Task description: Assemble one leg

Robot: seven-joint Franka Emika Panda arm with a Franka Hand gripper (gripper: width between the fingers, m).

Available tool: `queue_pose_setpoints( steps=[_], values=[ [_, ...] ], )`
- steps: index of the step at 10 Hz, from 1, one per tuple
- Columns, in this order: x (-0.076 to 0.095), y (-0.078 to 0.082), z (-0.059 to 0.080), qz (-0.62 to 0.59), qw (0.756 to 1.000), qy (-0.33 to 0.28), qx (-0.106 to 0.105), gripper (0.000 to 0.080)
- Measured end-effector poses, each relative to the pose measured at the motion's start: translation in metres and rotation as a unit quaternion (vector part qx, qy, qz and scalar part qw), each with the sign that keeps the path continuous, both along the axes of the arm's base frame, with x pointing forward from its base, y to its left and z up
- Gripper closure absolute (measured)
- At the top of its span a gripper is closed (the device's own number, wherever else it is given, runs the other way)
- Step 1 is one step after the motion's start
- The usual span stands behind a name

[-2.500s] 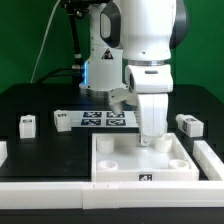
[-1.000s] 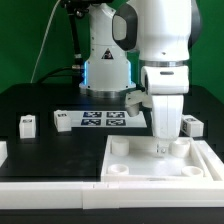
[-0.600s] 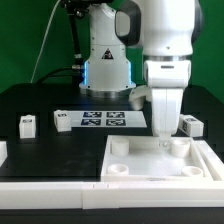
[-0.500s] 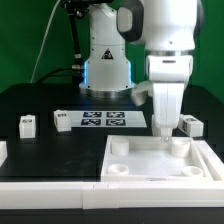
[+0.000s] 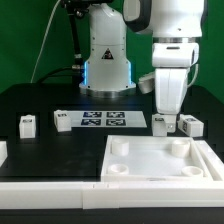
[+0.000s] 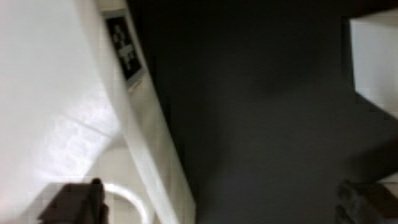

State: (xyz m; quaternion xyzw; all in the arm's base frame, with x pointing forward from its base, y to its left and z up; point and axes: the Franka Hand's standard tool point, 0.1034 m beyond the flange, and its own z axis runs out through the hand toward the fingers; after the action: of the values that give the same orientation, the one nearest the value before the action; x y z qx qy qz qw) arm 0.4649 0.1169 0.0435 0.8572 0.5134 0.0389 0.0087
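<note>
I see the gripper [image 5: 168,119] hanging with its fingers [image 6: 71,201] spread wide and nothing between them, over the dark table [image 5: 50,100] just past the white panel's [image 5: 150,160] far edge. The nearest leg [image 5: 190,124] stands just beside it, toward the exterior view's left.

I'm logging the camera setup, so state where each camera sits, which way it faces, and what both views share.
Exterior view: off the arm, looking across the white panel and black table toward the robot's base; shows the arm and gripper.
Wrist view: on the wrist, looking down at the table past both dark fingertips, which stand wide apart.
Shared: the white panel's edge and the black table beside it.
</note>
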Motion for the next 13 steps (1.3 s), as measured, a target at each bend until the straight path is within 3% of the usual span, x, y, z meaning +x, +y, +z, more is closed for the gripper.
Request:
queue_pose_setpoints(
  steps=[2,6,8,9,10,11,13],
  values=[
    [-0.01,0.006,-0.003,-0.144,0.989,0.013,0.014,0.015],
    [-0.024,0.042,-0.002,-0.41,0.91,0.039,0.038,0.015],
    [-0.025,0.043,-0.003,-0.41,0.91,0.041,0.04,0.015],
    [-0.028,0.043,-0.004,-0.41,0.91,0.058,0.025,0.015],
    [-0.026,0.043,-0.003,-0.41,0.91,0.059,0.024,0.015],
    [-0.036,0.04,-0.004,-0.409,0.907,0.101,-0.013,0.015],
    [-0.038,0.044,-0.003,-0.415,0.887,0.183,-0.085,0.015]
  ],
)
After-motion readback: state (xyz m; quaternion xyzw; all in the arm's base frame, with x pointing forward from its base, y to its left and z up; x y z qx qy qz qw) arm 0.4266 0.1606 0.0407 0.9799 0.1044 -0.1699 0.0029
